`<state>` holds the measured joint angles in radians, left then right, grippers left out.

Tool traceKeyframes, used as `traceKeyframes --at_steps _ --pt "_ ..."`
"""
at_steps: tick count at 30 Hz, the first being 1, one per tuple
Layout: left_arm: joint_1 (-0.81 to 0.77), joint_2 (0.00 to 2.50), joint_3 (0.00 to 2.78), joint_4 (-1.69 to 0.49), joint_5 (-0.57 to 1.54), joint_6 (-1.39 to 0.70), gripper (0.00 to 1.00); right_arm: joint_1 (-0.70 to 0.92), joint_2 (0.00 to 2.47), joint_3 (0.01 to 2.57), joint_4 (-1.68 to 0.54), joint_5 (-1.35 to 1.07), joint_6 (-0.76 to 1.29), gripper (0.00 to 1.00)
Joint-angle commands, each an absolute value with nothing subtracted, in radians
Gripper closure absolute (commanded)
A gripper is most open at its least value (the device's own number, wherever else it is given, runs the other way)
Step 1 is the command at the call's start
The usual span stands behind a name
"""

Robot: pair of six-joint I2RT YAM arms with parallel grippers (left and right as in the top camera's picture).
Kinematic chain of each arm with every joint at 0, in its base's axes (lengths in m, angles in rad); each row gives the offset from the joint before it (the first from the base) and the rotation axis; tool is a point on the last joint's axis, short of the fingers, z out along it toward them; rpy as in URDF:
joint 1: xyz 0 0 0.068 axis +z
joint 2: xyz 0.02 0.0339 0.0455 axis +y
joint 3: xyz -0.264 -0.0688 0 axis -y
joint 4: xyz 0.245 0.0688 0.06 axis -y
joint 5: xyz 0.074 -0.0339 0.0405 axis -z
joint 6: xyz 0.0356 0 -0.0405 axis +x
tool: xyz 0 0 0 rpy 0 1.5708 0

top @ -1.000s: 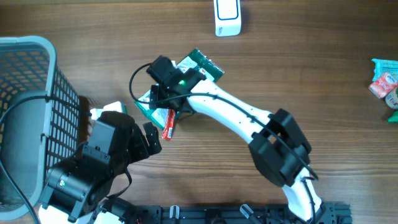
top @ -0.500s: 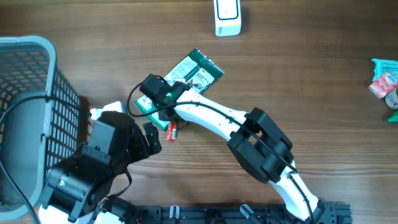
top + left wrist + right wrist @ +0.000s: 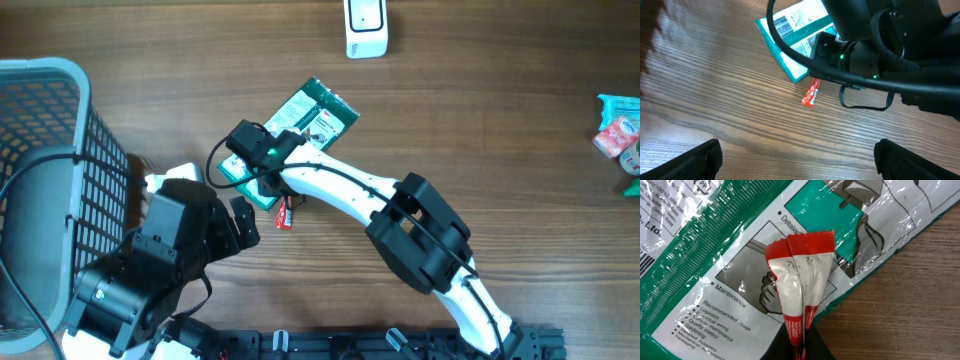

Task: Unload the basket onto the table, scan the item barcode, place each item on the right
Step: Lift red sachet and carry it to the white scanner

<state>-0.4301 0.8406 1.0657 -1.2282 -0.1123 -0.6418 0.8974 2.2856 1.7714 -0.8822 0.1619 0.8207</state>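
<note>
Red-white sachet (image 3: 800, 280), zigzag top, pinched by closed R gripper (image 3: 799, 347) over glossy green pkt (image 3: 700, 265). Pkt print: "Maintenance", "Quality control". L gripper (image 3: 799, 159) fingers spread wide, empty.

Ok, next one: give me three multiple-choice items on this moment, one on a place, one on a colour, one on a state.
1. In the overhead view, where does the grey basket stand?
A. at the left edge
B. at the right edge
C. at the top centre

2. What colour is the large packet under the right arm?
A. yellow
B. green
C. purple

3. How do the right jaws stand?
A. wide open and empty
B. shut on the red sachet
C. shut on the basket's rim

Answers:
1 A: the basket fills the left side of the overhead view.
2 B: the packet's green print shows in both the overhead and right wrist views.
3 B: the right wrist view shows the sachet's lower end pinched between them.
</note>
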Motion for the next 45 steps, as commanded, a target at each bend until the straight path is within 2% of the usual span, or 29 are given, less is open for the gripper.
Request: traceKeyframes --at_steps 1,3,6,8,9,10,11,12,17,19,20,21,22,23,27,31,36,40,45 --pt "-0.43 0.838 1.069 -1.228 -0.129 -0.652 0.0 0.855 2.308 1.773 -0.925 0.179 0.877 0.96" --pt "-0.43 0.838 1.069 -1.228 -0.129 -0.652 0.0 0.807 2.307 1.782 -0.996 0.154 0.984 0.96" --pt "-0.43 0.838 1.069 -1.228 -0.129 -0.652 0.0 0.689 2.307 1.787 -1.048 -0.022 1.09 0.95" --pt "-0.43 0.838 1.069 -1.228 -0.129 -0.652 0.0 0.6 2.307 1.787 -1.095 -0.151 1.237 0.96" --pt "-0.43 0.838 1.069 -1.228 -0.129 -0.652 0.0 0.565 2.307 1.787 -1.115 -0.21 1.285 0.83" --pt "-0.43 0.838 1.069 -1.228 -0.129 -0.652 0.0 0.521 2.307 1.787 -1.133 -0.31 1.315 0.37" --pt "-0.43 0.838 1.069 -1.228 -0.129 -0.652 0.0 0.456 2.307 1.787 -1.127 -0.449 1.235 0.0" --pt "-0.43 0.838 1.069 -1.228 -0.129 -0.652 0.0 0.426 2.307 1.787 -1.118 -0.476 1.18 0.0" --pt "-0.43 0.838 1.069 -1.228 -0.129 -0.652 0.0 0.274 2.304 1.789 -1.119 -0.553 1.065 0.0" --pt "-0.43 0.838 1.069 -1.228 -0.129 -0.652 0.0 0.194 2.301 1.789 -1.085 -0.578 0.903 0.0" --pt "-0.43 0.838 1.069 -1.228 -0.129 -0.652 0.0 0.17 2.302 1.789 -1.019 -0.627 0.661 0.0" --pt "-0.43 0.838 1.069 -1.228 -0.129 -0.652 0.0 0.165 2.302 1.789 -0.995 -0.651 0.464 0.21" --pt "-0.43 0.838 1.069 -1.228 -0.129 -0.652 0.0 0.17 2.302 1.789 -1.005 -0.653 0.332 0.67" --pt "-0.43 0.838 1.069 -1.228 -0.129 -0.652 0.0 0.179 2.302 1.788 -1.023 -0.653 0.311 0.96" --pt "-0.43 0.838 1.069 -1.228 -0.129 -0.652 0.0 0.238 2.291 1.788 -1.043 -0.625 0.237 0.96" --pt "-0.43 0.838 1.069 -1.228 -0.129 -0.652 0.0 0.367 2.284 1.788 -0.955 -0.301 0.239 0.96" --pt "-0.43 0.838 1.069 -1.228 -0.129 -0.652 0.0 0.464 2.293 1.758 -0.873 -0.143 0.237 0.96" --pt "-0.43 0.838 1.069 -1.228 -0.129 -0.652 0.0 0.472 2.3 1.758 -1.035 -0.019 0.386 0.96" --pt "-0.43 0.838 1.069 -1.228 -0.129 -0.652 0.0 0.48 2.3 1.758 -1.287 -0.137 0.497 0.96"
